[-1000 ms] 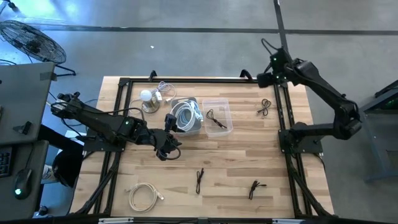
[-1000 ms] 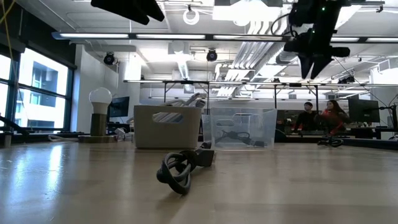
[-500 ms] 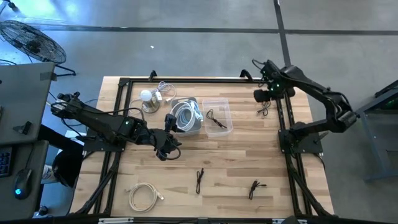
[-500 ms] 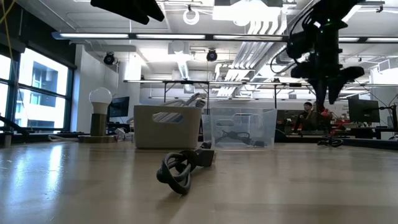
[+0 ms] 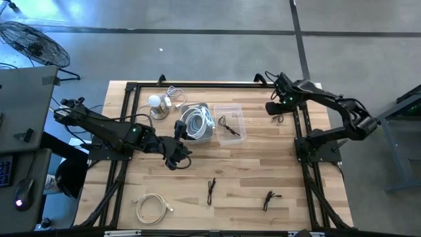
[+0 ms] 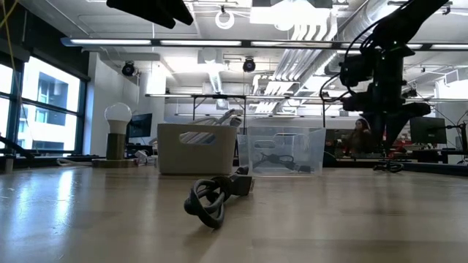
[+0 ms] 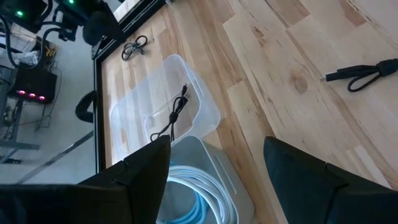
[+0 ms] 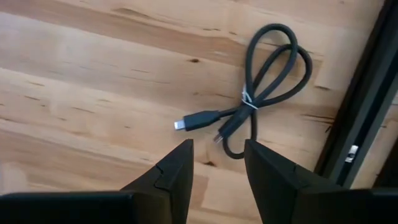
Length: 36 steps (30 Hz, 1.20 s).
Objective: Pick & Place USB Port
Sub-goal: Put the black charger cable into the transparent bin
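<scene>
Right gripper (image 8: 217, 163): I see its fingers apart, empty, hovering over the black cable (image 8: 258, 87) near the table's (image 5: 263, 164) far right corner.
Left gripper (image 7: 214, 168): fingers spread, empty, beside the clear bin (image 7: 158, 102).

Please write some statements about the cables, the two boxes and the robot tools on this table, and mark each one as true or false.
1. The right tool is open above a coiled black cable. True.
2. The clear box holds a black cable. True.
3. The grey box holds nothing. False: a white cable lies coiled in it.
4. The left tool grips a black cable. False: it is open and holds nothing.
5. The lamp stands near the right arm. False: it stands beside the grey box, on the left arm's side.
</scene>
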{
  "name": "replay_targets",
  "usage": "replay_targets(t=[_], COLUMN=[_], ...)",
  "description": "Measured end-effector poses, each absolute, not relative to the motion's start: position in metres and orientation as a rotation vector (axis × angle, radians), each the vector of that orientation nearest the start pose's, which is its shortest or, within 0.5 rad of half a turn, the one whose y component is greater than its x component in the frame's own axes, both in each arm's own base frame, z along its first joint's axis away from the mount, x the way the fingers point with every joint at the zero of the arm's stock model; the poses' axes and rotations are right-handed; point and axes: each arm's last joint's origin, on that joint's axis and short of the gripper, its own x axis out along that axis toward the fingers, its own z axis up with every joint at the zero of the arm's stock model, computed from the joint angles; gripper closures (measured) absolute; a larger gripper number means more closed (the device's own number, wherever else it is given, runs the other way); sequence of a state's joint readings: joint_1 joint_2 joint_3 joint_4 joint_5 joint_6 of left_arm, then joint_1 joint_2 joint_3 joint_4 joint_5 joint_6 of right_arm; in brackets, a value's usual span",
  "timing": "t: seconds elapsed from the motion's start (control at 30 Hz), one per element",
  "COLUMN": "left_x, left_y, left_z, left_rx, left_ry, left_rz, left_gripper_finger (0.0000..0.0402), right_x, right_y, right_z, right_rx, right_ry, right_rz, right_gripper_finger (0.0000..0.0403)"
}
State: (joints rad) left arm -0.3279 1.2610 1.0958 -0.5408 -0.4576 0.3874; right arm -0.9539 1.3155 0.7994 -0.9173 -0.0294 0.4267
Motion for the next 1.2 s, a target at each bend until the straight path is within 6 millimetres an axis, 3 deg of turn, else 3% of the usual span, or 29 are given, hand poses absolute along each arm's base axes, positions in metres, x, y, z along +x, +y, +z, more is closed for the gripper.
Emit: replay_targets(t=[0.67, 1.2], left_x=[0.252, 0.253], left_y=[-0.072, -0.072], left_z=[0.313, 0.31], left_rx=[0.643, 0.619], left_ry=[0.675, 0.676], left_rz=[-0.005, 0.001], left_gripper_finger=[0.0149, 0.0149], right_x=[0.119, 0.129], right_y=[-0.171, -0.185], right_z=[0.193, 0.157], right_rx=[1.059, 1.095], right_ry=[1.138, 1.284], right_rz=[-1.189, -1.186], right_gripper_finger=[0.0268, 0.0268])
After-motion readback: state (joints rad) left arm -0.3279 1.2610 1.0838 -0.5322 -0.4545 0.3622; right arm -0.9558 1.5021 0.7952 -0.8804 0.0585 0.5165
